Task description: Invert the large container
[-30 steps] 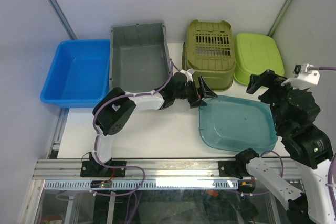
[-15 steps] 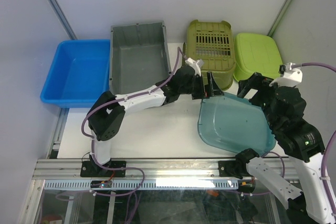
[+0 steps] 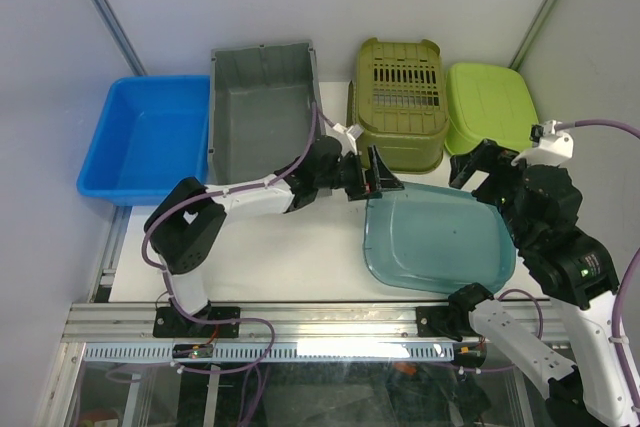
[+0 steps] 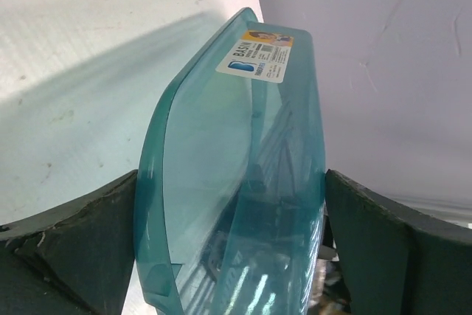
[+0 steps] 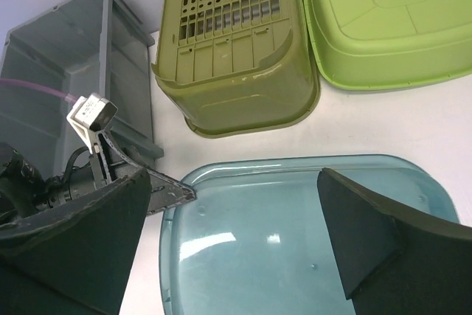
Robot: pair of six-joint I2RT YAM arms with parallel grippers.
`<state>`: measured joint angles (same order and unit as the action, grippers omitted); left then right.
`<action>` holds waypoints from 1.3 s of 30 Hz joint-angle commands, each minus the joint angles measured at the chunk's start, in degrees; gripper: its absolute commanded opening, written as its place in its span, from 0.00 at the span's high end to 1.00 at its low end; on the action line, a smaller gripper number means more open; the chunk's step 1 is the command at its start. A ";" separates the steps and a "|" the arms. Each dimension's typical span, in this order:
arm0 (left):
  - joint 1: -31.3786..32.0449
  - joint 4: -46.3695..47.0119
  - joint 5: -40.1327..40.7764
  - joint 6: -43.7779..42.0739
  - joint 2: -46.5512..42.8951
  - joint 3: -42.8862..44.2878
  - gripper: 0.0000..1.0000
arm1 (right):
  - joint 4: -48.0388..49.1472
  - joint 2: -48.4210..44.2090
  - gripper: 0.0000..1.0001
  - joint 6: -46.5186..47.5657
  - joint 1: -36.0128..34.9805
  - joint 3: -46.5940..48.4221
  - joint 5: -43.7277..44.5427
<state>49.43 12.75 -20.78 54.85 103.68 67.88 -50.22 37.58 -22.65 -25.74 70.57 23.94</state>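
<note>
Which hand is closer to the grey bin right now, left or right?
Left. The left hand sits just off the near right corner of the grey bin, open around the edge of the teal basin; the right hand is across the basin, much farther right.

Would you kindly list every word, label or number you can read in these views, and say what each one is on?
"BASIN": large blue letters on the sticker at the rim of the teal basin, seen in the left wrist view.
The rest of that sticker, a small picture and lines of fine print, is too small to read.
No other text is readable in any view.
</note>
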 commanded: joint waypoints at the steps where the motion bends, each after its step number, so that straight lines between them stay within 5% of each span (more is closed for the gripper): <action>1: -1.62 16.66 -7.98 11.09 -1.56 -3.48 0.01 | 0.50 0.11 0.01 -0.69 -0.01 0.48 -0.79; 7: -1.75 37.34 -11.61 25.94 1.44 -8.08 0.01 | -0.07 1.87 0.01 2.06 -0.01 0.76 -9.08; 11: -1.66 47.53 -11.76 33.15 4.07 -9.82 0.01 | 1.67 5.01 0.01 5.80 0.00 0.78 -29.74; 15: -1.62 48.76 -10.76 34.39 4.97 -10.62 0.01 | 3.82 8.58 0.01 6.61 0.01 -0.56 -47.33; 21: -1.64 49.86 -9.90 35.56 5.10 -11.45 0.01 | 5.13 10.11 0.01 6.42 -0.19 -4.26 -55.63; 26: -1.66 49.20 -9.94 35.81 5.47 -10.73 0.01 | 5.40 10.20 0.01 4.19 -2.84 -8.09 -52.96; 39: -1.61 44.22 -9.40 32.57 3.25 -10.54 0.01 | -6.21 10.39 0.01 -1.20 -7.95 -11.43 -18.29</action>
<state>47.31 54.13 -30.11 88.95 109.67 56.18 -48.99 48.10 -22.48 -33.98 58.19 -11.55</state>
